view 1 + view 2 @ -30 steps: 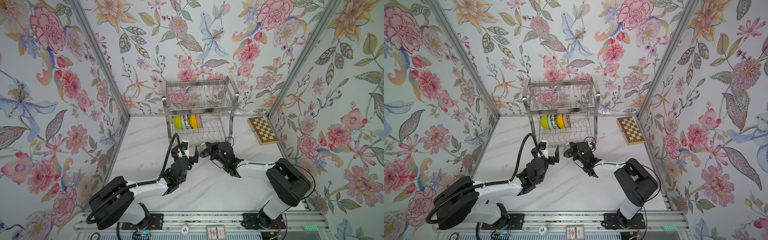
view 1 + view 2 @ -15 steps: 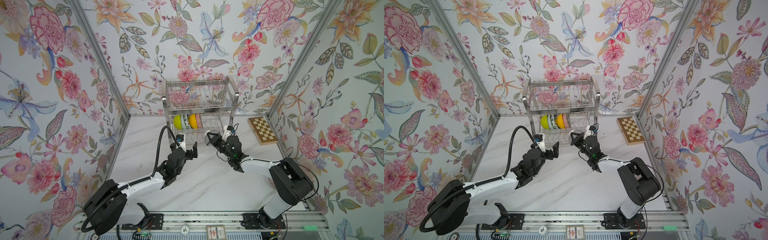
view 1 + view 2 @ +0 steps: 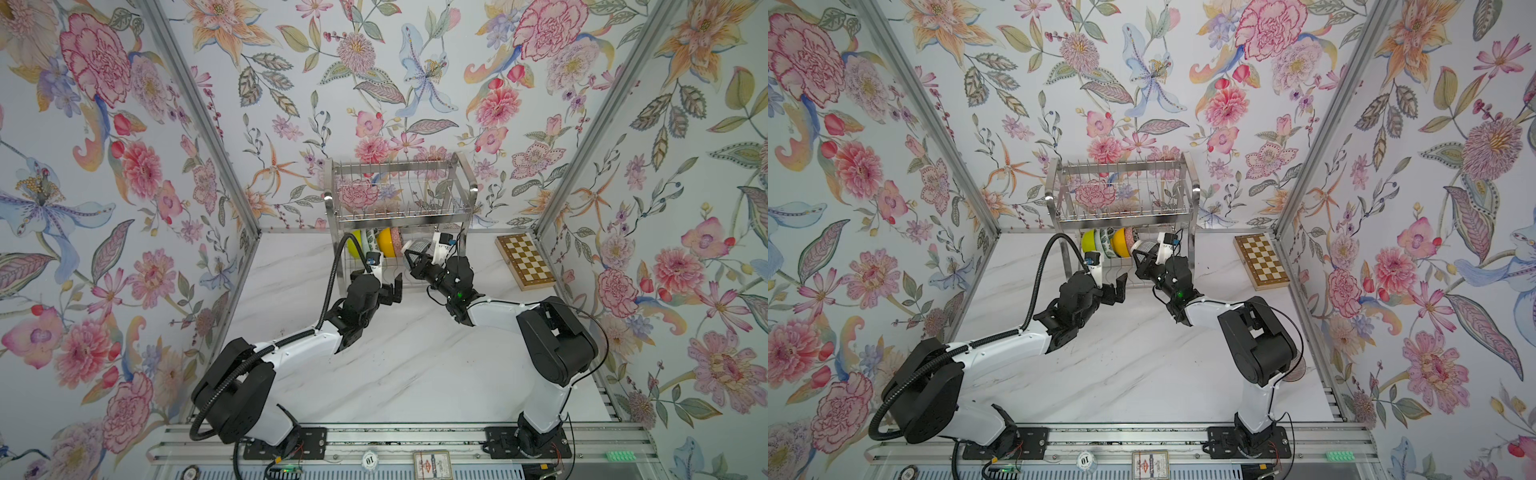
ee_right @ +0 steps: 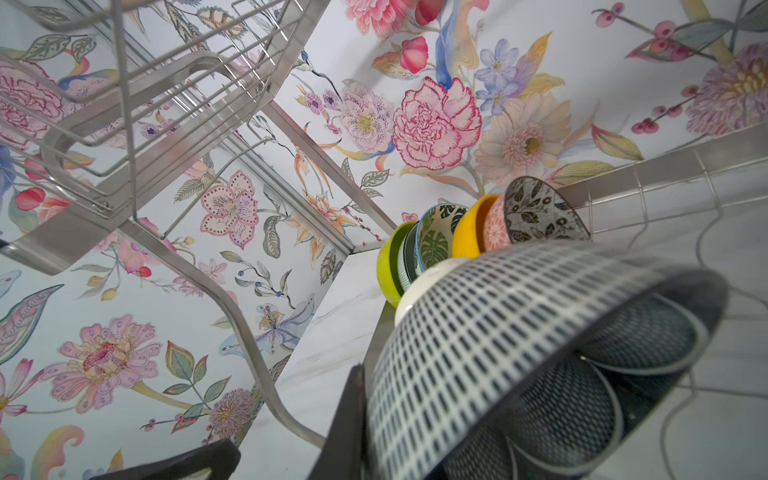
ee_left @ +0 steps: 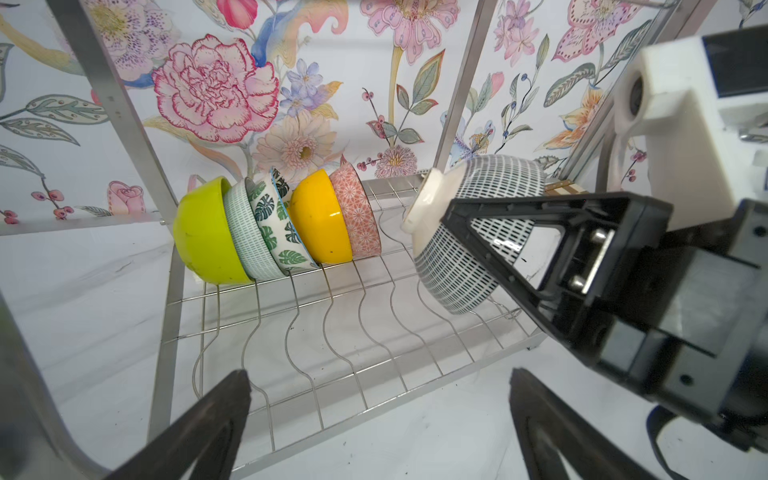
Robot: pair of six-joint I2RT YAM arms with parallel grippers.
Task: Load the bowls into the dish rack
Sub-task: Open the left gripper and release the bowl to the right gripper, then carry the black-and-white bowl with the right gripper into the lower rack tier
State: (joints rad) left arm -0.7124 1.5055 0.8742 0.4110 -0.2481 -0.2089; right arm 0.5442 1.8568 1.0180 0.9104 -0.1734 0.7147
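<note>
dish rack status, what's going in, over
Left pincer open, empty. Right pincer shut on dashed bowl, over dish rack lower tier beside racked bowls. Nothing in the way.

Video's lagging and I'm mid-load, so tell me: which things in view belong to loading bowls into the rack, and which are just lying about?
Job in hand: dish rack; racked bowls on its lower tier; dash-patterned bowl, held by the shut right gripper at the rack; left gripper, open and empty.

Lying about: wooden chessboard, off to the rack's right in both top views.
</note>
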